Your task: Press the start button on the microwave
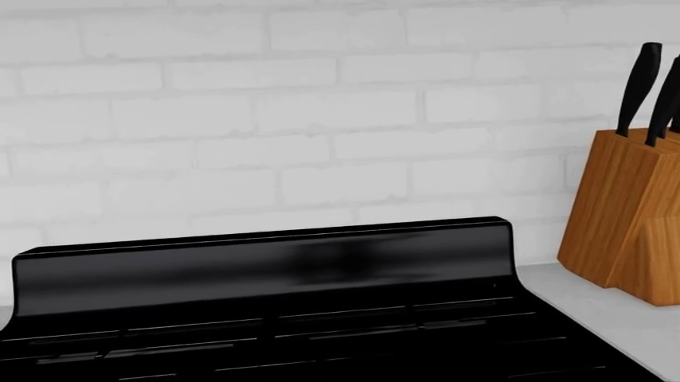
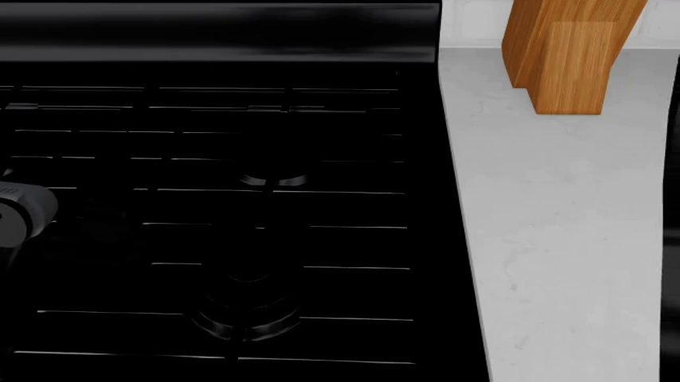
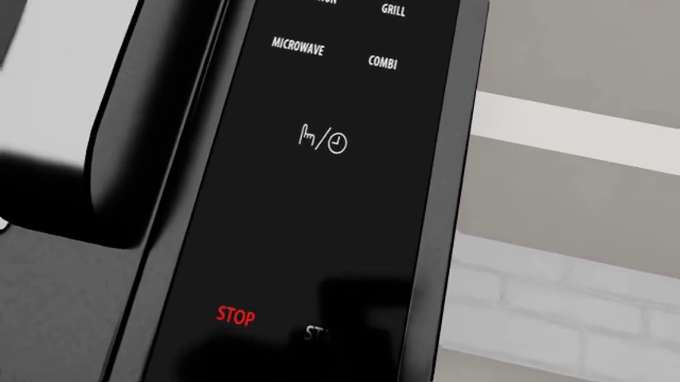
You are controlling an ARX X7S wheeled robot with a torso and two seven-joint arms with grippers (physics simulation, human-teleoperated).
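Note:
The right wrist view is close against the microwave's black control panel [image 3: 318,199]. It carries the white words MICROWAVE, GRILL and COMBI, a hand-and-clock symbol [image 3: 322,139] and a red STOP label [image 3: 235,315]. Beside STOP, the white start label [image 3: 315,333] shows only its first letters. A dark blurred shape [image 3: 367,318] lies over the rest of it and over the panel's lower part. I cannot tell whether this shape is my right gripper or its shadow, nor how the jaws stand. The microwave's door handle [image 3: 127,159] is beside the panel. The left gripper's fingers show in no view.
A black stove [image 2: 212,199] with grates and burners fills the head view, its backguard [image 1: 266,267] against a white brick wall. A wooden knife block [image 1: 627,215] stands on the white counter [image 2: 563,239] to the stove's right. A grey part of the left arm [image 2: 21,215] shows at the left edge.

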